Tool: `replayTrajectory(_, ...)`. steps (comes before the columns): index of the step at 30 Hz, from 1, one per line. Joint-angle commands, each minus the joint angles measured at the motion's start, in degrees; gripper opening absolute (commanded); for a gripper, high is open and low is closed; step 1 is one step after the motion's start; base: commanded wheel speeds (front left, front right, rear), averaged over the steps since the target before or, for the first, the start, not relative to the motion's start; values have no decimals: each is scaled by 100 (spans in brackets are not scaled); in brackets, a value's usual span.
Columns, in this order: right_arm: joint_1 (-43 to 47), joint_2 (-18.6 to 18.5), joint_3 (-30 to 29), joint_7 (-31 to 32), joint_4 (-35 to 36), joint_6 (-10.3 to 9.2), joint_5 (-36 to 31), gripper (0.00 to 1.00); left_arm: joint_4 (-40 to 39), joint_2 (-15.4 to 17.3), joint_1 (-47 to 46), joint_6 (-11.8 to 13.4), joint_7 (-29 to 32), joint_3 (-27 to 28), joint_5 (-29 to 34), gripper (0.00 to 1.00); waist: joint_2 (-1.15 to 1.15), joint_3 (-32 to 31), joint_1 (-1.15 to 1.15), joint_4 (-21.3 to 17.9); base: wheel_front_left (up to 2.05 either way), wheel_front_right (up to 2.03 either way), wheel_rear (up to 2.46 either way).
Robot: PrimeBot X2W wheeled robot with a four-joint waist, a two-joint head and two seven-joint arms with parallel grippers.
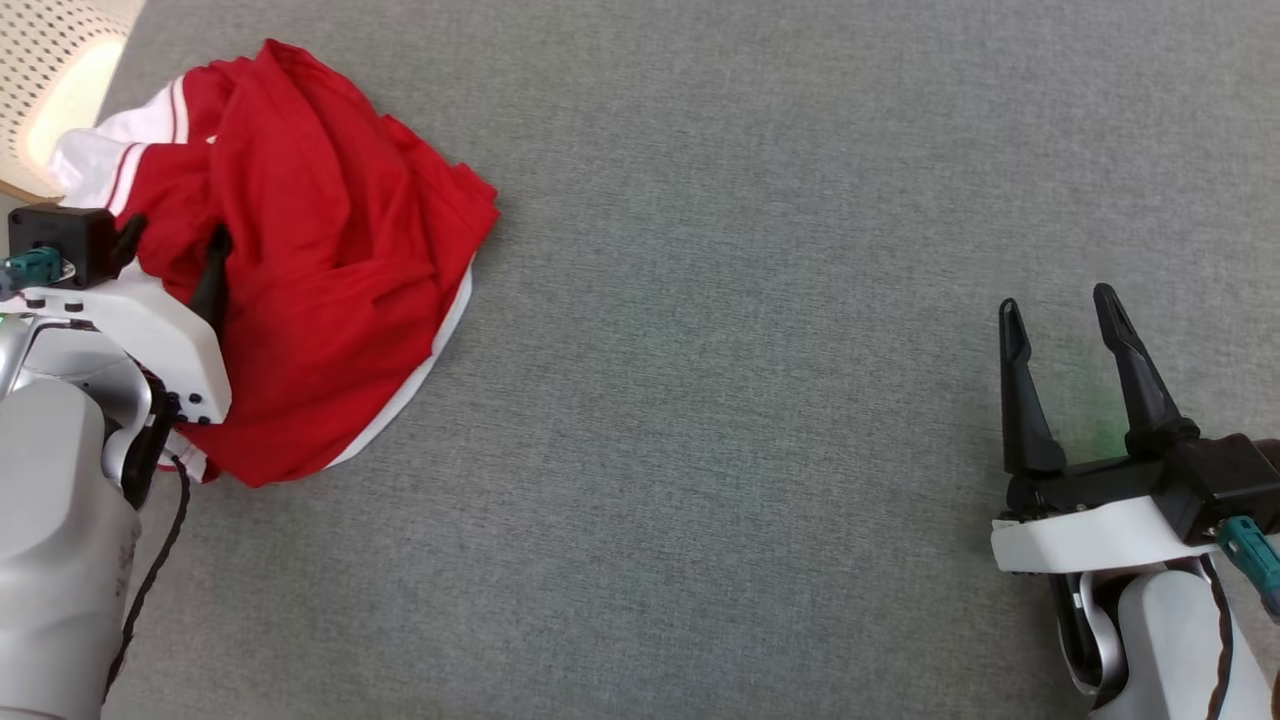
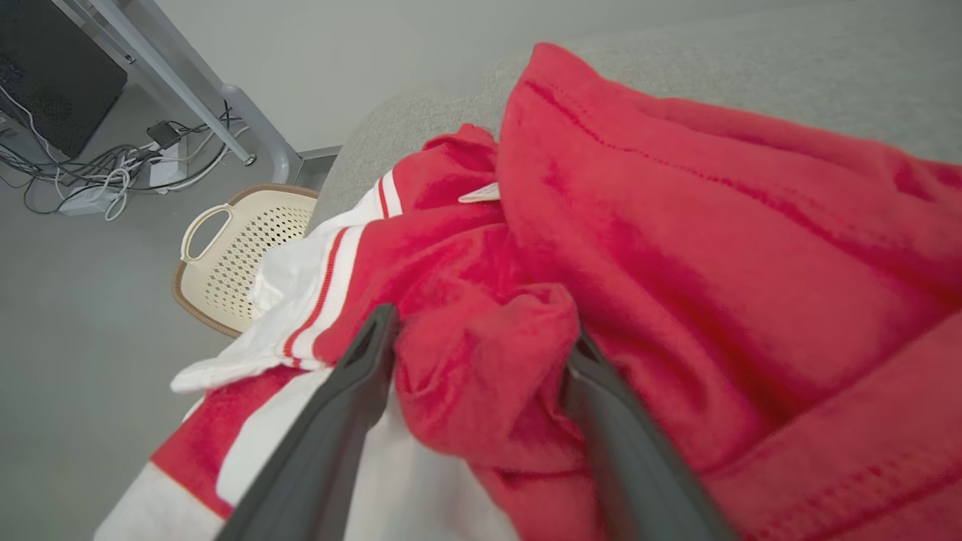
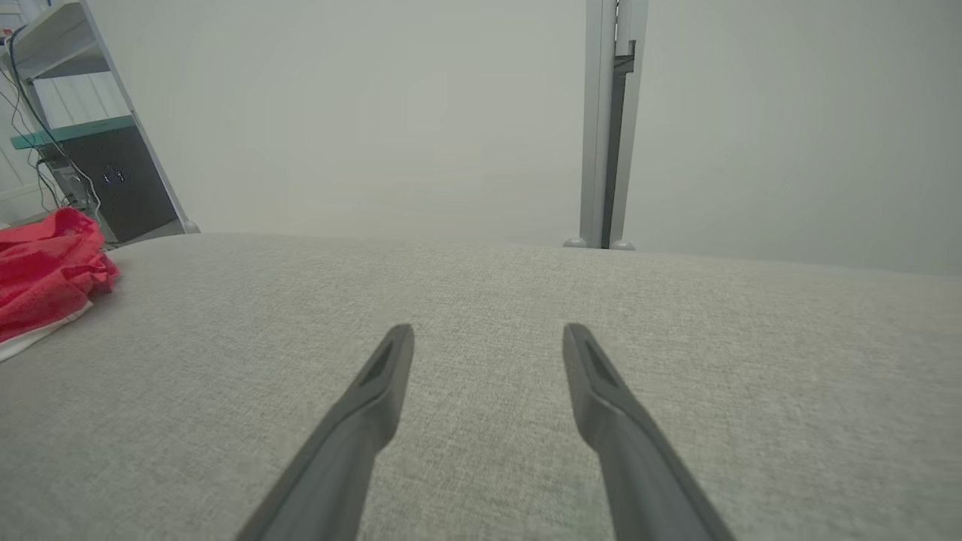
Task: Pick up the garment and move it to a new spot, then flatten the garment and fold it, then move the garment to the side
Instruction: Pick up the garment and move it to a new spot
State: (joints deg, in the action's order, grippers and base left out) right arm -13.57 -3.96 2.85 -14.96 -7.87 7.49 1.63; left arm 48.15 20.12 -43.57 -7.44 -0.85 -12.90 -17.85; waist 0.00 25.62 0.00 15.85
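- Left gripper (image 2: 481, 330): fingers spread as wide as they go, straddling a bunched red fold. The cloth fills the gap and brushes both fingers, but we read no pinch yet, so nothing is held.
- Right gripper (image 1: 1055, 300): also fully spread and empty, over the bare grey surface (image 1: 750, 400) at the lower right of the head view, well apart from the cloth.
- Garment (image 1: 320, 250): a red top with white trim and stripes, crumpled in a heap at the upper left of the head view. Its white part hangs past the surface's edge, above a perforated basket (image 2: 240, 255) on the floor.
- Handling, our judgement: soft, light and limp, and not fragile. It will sag and trail once lifted, and loose layers may slide out of a shallow pinch.
- Where to take hold: the thick fold already between the left fingers looks sound for the carry. For flattening, we'd favour the white hem band at the lower edge of the heap, where the edges read plainly.
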Motion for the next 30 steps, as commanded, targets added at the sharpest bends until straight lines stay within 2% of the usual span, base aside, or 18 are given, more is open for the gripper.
replayTrajectory(1, -49, -1, 1, -32, 23, -1, -37, 100, 99, 69, -131, -4, -79, -80, -79, 0, 0, 33, 0, -60, 0, 0, 0)
replayTrajectory(4, -27, 6, -6, -34, -2, 0, -27, 100, 163, 92, -155, -4, -204, -166, -187, 0, 0, 8, 0, -72, 0, 0, 0)
replayTrajectory(9, 45, 34, 63, -34, -86, -1, 31, 100, 181, 153, -211, -2, -916, -191, -199, 0, 0, -227, 0, -47, 0, 0, 0)
replayTrajectory(17, 161, 84, 250, -35, -256, -1, 269, 100, -427, 258, 55, 228, -1394, -30, -166, 0, 0, -918, 0, -64, 0, 0, 0)
replayTrajectory(23, 300, 100, 324, -34, -346, 0, 533, 100, -1514, 269, 444, 340, -1350, 24, -249, 0, 0, -1459, 0, -146, 0, 0, 0)
replayTrajectory(30, 351, 100, 445, -35, -319, 0, 852, 100, -3056, 111, 875, 472, -688, -177, -354, 0, 0, -1733, 0, -426, 0, 0, 0)
